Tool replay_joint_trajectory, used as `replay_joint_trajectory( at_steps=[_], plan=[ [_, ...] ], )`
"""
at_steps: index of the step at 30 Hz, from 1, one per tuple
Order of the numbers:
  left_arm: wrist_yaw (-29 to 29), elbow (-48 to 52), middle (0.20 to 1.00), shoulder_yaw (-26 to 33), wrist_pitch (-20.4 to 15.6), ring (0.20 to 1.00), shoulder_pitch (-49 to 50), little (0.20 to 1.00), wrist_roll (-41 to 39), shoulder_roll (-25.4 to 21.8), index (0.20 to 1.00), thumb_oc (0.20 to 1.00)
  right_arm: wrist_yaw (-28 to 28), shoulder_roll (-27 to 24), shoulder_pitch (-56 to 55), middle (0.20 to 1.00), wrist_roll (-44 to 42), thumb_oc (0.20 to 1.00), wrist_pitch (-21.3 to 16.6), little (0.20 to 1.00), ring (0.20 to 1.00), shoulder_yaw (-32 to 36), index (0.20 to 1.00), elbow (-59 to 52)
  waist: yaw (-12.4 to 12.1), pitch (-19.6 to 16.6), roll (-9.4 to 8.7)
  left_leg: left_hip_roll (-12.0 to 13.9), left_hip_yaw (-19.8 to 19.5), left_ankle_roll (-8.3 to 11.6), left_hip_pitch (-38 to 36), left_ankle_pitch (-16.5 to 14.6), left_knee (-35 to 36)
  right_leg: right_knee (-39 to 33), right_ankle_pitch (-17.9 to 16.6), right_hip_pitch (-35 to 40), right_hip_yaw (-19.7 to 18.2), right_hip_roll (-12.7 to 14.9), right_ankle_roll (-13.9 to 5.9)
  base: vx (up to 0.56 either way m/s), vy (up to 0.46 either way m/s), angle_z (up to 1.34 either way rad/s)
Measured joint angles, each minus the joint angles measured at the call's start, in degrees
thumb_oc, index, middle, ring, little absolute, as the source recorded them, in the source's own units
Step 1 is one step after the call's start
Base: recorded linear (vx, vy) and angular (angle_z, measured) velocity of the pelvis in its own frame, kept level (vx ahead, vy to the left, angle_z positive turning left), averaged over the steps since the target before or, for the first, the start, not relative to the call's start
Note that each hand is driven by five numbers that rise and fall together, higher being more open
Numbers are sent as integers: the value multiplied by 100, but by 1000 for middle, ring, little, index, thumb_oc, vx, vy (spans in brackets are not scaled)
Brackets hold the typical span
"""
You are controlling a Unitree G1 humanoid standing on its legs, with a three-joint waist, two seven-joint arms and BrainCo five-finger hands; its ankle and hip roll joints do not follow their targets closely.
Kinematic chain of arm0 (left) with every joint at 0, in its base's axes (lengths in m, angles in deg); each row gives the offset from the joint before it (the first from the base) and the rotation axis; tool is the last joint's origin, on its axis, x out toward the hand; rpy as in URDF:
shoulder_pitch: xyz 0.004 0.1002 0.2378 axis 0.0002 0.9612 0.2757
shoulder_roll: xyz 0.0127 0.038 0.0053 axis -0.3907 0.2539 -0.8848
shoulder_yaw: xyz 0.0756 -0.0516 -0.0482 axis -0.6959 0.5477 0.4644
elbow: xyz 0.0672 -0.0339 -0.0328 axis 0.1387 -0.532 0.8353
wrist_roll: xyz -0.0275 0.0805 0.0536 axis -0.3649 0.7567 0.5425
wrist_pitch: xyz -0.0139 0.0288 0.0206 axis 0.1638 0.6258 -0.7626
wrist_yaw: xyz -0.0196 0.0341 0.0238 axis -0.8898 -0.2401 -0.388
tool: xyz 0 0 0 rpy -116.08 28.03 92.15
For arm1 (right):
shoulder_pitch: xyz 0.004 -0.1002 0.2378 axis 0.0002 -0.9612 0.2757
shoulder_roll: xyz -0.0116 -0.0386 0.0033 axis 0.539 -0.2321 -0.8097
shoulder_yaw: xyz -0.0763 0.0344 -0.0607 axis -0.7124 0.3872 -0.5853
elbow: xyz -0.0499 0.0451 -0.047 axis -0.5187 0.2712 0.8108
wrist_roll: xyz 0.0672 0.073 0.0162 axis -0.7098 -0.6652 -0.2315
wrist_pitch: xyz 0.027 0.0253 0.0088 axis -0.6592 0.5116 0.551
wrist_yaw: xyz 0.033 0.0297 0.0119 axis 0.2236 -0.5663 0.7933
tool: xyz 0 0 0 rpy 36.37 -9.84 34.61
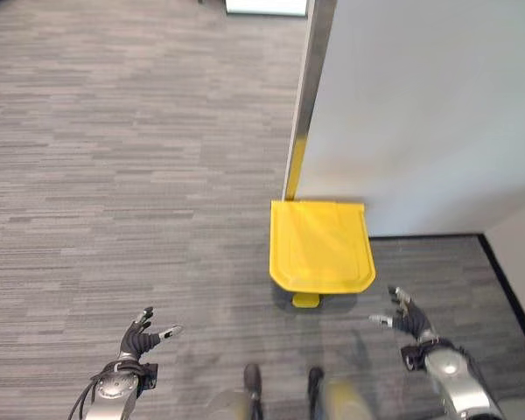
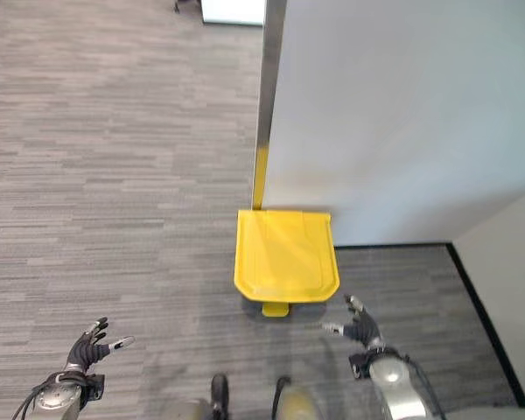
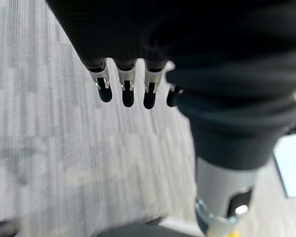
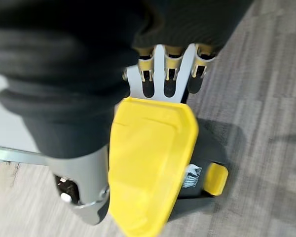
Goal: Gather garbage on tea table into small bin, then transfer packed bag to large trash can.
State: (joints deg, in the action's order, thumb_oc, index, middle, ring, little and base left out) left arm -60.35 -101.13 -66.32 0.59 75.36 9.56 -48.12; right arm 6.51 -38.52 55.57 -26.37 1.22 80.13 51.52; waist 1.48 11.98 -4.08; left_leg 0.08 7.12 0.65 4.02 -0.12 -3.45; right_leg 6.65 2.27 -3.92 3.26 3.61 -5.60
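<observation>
On my left I see the left hand [image 1: 138, 337] low over the grey striped carpet [image 1: 114, 175], fingers relaxed and spread, holding nothing; in its wrist view the dark fingertips [image 3: 127, 96] hang straight over bare carpet. Moving right, the large trash can [image 1: 320, 245] stands on the carpet against the foot of a white partition wall [image 1: 420, 105], beside that wall's metal edge post [image 1: 308, 87]. Its yellow lid [image 2: 285, 254] is down and closed. The lid is nearly square, and the yellow foot pedal [image 1: 305, 300] at its base points my way. Something small and whitish [image 4: 191, 176] shows under the lid's edge near the pedal. Further right, the right hand [image 1: 404, 312] hovers just beside the can's near right corner, fingers loosely apart, empty.
</observation>
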Motion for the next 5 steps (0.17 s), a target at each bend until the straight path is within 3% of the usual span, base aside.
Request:
replay_joint_trajectory(
  at_steps=[1, 5],
  plan=[
    [-13, 4, 1000, -28, 6, 1000, 69, 1000, -2, 117, 1000, 1000, 1, -24, -150, 1000, -1, 1000, 3, 1000, 1000, 46, 1000, -11, -18, -135, 19, 29, -13, 140, -49, 112, 199, -179, -88, 23, 8, -48, 83, 90, -85, 3],
    [-100, 20, 1000, -209, 25, 1000, 275, 1000, -1, 227, 1000, 1000, -3, -141, -303, 1000, -2, 1000, 3, 1000, 1000, 166, 1000, 39, 44, -412, 144, 189, -65, 33, -225, 479, 606, -754, -394, 351, 58, -282, 235, 45, -68, 0]
  ],
)
